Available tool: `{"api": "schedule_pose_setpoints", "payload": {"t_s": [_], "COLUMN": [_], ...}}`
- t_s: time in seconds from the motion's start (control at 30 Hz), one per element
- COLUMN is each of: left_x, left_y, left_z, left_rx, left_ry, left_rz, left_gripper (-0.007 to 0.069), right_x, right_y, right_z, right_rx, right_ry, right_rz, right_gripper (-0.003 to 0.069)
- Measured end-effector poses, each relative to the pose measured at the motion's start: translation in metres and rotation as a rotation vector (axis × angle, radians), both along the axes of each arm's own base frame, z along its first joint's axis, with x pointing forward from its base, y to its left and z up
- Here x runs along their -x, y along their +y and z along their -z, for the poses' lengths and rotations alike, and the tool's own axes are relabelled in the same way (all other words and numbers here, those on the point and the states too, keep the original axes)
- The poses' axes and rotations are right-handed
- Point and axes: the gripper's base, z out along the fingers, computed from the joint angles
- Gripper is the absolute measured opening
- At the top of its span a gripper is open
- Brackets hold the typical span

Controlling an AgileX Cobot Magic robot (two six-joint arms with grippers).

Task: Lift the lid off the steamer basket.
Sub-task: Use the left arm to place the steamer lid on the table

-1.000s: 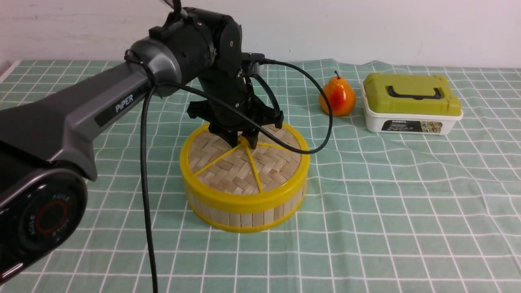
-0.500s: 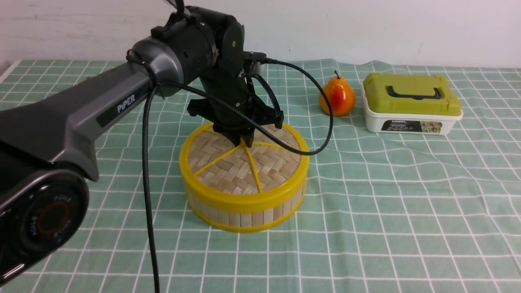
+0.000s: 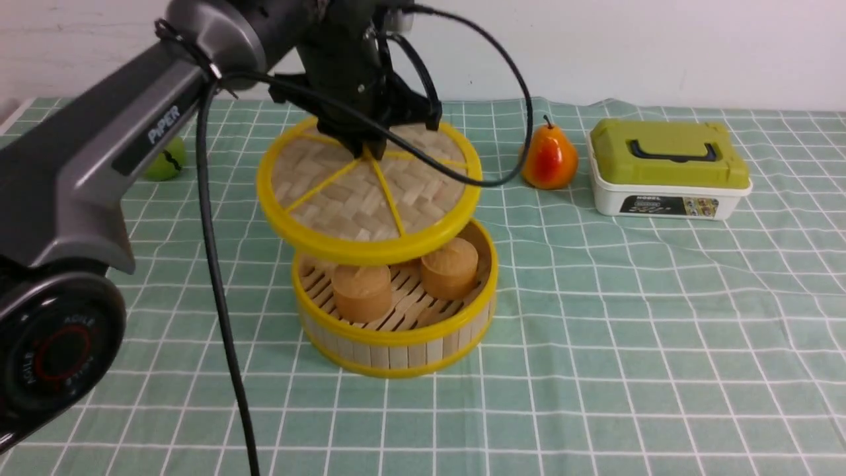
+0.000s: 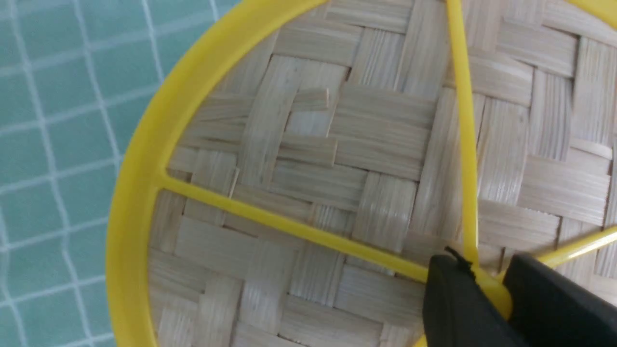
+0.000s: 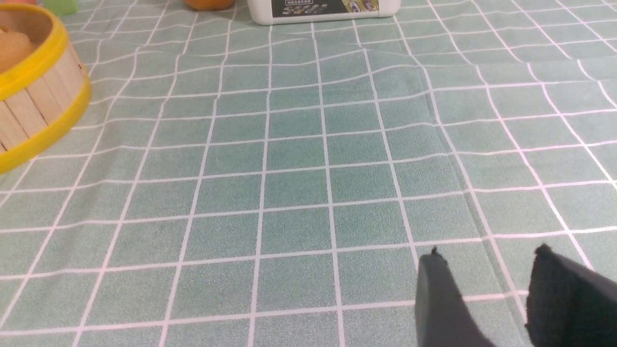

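My left gripper (image 3: 367,149) is shut on the centre knob of the lid (image 3: 350,198), a woven bamboo disc with a yellow rim and spokes. It holds the lid level in the air, above and a little left of the steamer basket (image 3: 396,347). In the left wrist view the two black fingers pinch the yellow knob (image 4: 491,291) of the lid (image 4: 308,159). The open basket holds two tan cylinders (image 3: 362,292). The basket's wall also shows in the right wrist view (image 5: 33,111). My right gripper (image 5: 487,260) is open and empty over bare cloth, out of the front view.
A pear (image 3: 548,157) and a white box with an olive-green lid (image 3: 667,168) stand at the back right. A small green ball (image 3: 165,160) lies at the back left. A green checked cloth (image 3: 628,330) covers the table.
My left gripper closed on the knob and has lifted the lid up and slightly left off the basket. The two cylinders inside now show.
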Motion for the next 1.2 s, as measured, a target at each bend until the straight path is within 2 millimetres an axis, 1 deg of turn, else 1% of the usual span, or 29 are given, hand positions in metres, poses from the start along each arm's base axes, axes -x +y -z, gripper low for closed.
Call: {"api": "schedule_pose_setpoints", "payload": {"t_s": [0.03, 0.13, 0.2, 0.27, 0.3, 0.33, 0.37, 0.4, 0.43, 0.47, 0.5, 0.53, 0.57, 0.6, 0.63, 0.7, 0.73, 0.8, 0.97, 1.0, 1.07, 1.2], "left_x": [0.006, 0.013, 0.020, 0.027, 0.027, 0.032, 0.033, 0.037, 0.039, 0.040, 0.041, 0.041, 0.040, 0.040, 0.040, 0.040, 0.040, 0.038, 0.023, 0.023, 0.018, 0.014], "left_y": [0.006, 0.014, 0.026, 0.039, 0.039, 0.054, 0.058, 0.080, 0.091, 0.096, 0.109, 0.127, 0.136, 0.148, 0.158, 0.167, 0.169, 0.170, 0.164, 0.164, 0.162, 0.161], "left_z": [-0.019, -0.038, -0.049, -0.053, -0.051, -0.050, -0.049, -0.042, -0.037, -0.033, -0.025, -0.009, 0.002, 0.019, 0.034, 0.062, 0.074, 0.091, 0.123, 0.122, 0.135, 0.140], "left_rx": [-0.009, -0.032, -0.082, -0.112, -0.115, -0.121, -0.123, -0.117, -0.113, -0.109, -0.103, -0.089, -0.084, -0.080, -0.081, -0.097, -0.102, -0.105, -0.065, -0.063, -0.045, -0.032], "left_ry": [-0.055, -0.110, -0.144, -0.140, -0.132, -0.106, -0.097, -0.045, -0.017, -0.002, 0.039, 0.102, 0.139, 0.197, 0.247, 0.334, 0.368, 0.395, 0.411, 0.408, 0.417, 0.401], "left_rz": [-0.010, -0.026, -0.050, -0.074, -0.074, -0.107, -0.115, -0.175, -0.205, -0.221, -0.261, -0.327, -0.365, -0.418, -0.455, -0.494, -0.500, -0.500, -0.487, -0.486, -0.491, -0.497], "left_gripper": [0.0113, 0.0113, 0.0113, 0.0113, 0.0113, 0.0113, 0.0113, 0.0113, 0.0113, 0.0113, 0.0113, 0.0113, 0.0113, 0.0113, 0.0113, 0.0113, 0.0113, 0.0113, 0.0113, 0.0113, 0.0113, 0.0122], "right_x": [0.000, 0.000, 0.000, 0.000, 0.000, 0.000, 0.000, 0.000, 0.000, 0.000, 0.000, 0.000, 0.000, 0.000, 0.000, 0.000, 0.000, 0.000, 0.000, 0.000, 0.000, 0.000], "right_y": [0.000, 0.000, 0.000, 0.000, 0.000, 0.000, 0.000, 0.000, 0.000, 0.000, 0.000, 0.000, 0.000, 0.000, 0.000, 0.000, 0.000, 0.000, 0.000, 0.000, 0.000, 0.000], "right_z": [0.000, 0.000, 0.000, 0.000, 0.000, 0.000, 0.000, 0.000, 0.000, 0.000, 0.000, 0.000, 0.000, 0.000, 0.000, 0.000, 0.000, 0.000, 0.000, 0.000, 0.000, 0.000], "right_rx": [0.000, 0.000, 0.000, 0.000, 0.000, 0.000, 0.000, 0.000, 0.000, 0.000, 0.000, 0.000, 0.000, 0.000, 0.000, 0.000, 0.000, 0.000, 0.000, 0.000, 0.000, 0.000], "right_ry": [-0.001, -0.001, -0.001, -0.001, -0.001, -0.001, -0.001, -0.001, -0.001, -0.001, -0.001, -0.001, -0.001, -0.001, -0.001, -0.001, -0.001, -0.001, -0.001, -0.001, -0.001, -0.001], "right_rz": [0.000, 0.000, 0.000, 0.000, 0.000, 0.000, 0.000, 0.000, 0.000, 0.000, 0.000, 0.000, 0.000, 0.000, 0.000, 0.000, 0.000, 0.000, 0.000, 0.000, 0.000, 0.000], "right_gripper": [0.0241, 0.0241, 0.0241, 0.0241, 0.0241, 0.0241, 0.0241, 0.0241, 0.0241, 0.0241, 0.0241, 0.0241, 0.0241, 0.0241, 0.0241, 0.0241, 0.0241, 0.0241, 0.0241, 0.0241, 0.0241, 0.0241]}}
